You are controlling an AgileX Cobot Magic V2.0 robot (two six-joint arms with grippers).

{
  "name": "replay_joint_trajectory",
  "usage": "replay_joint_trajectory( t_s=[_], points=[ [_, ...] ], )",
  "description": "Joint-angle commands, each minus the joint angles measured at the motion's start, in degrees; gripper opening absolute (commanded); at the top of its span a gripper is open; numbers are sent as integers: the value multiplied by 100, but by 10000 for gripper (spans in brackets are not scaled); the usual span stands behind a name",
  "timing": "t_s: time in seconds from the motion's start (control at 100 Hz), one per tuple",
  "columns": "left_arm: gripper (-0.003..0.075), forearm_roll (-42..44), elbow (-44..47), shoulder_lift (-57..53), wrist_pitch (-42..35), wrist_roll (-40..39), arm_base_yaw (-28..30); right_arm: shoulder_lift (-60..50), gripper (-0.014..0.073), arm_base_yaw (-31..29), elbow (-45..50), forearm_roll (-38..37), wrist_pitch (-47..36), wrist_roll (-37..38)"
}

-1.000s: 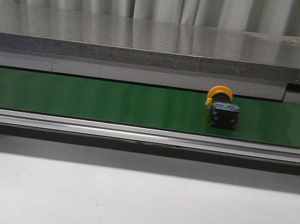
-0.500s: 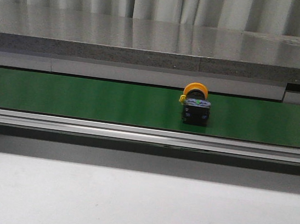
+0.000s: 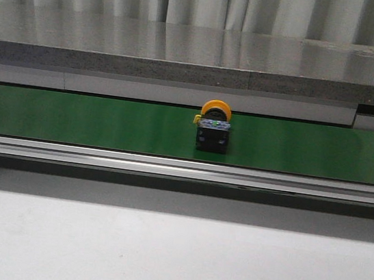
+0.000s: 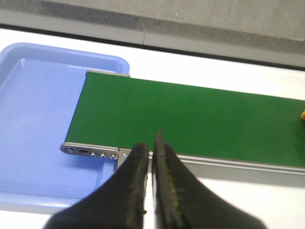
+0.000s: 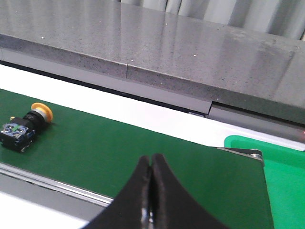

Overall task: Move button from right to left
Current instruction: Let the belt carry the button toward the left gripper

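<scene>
So from my seat, the button (image 3: 213, 127) is sitting on the green belt (image 3: 93, 121) roughly mid-frame in the front view, lying on its side with the yellow-orange cap pointing toward the far wall and the black body facing me, tiny green mark on top. Neither arm shows up in that view at all.

Left gripper (image 4: 151, 152): the two black fingers are pinched together, basically no gap, nothing between them. It hangs over the near rail right by the belt's end, and a blue tray (image 4: 28, 124) sits under and past that end of the belt, off to the gripper's side. At the far edge of that view I can just catch a sliver of orange on the belt, well apart from the fingers.

Right gripper (image 5: 150, 164): same deal, fingers pressed closed on nothing. It's above the near edge of the belt, and the button (image 5: 21, 126) lies well off to one side of it, fully on the belt. On the gripper's other side, a green tray (image 5: 281, 176) sits past the belt's end. Grey stone counter (image 5: 167, 47) runs beyond the belt.
</scene>
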Motion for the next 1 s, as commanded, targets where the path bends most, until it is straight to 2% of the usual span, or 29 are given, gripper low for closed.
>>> replay_joint_trajectory(
  t_s=[0.0,0.38,0.47,0.67,0.74,0.81,0.99],
  points=[
    [5,-79,-573,535,17,-48,16,15,-67,2,-153,72,-373,-39],
    [25,-79,-845,1635,343,-9,16,15,-67,2,-153,72,-373,-39],
    [115,-79,-845,1708,352,-9,16,15,-67,2,-153,72,-373,-39],
    [487,-79,-845,1747,245,-9,16,15,-67,2,-153,72,-373,-39],
    [582,-79,-845,1747,180,-9,16,15,-67,2,-153,72,-373,-39],
    [622,-79,-845,1747,167,-9,16,15,-67,2,-153,72,-373,-39],
    [624,-482,-871,1916,189,115,-14,15,-67,2,-153,72,-373,-39]
  ],
)
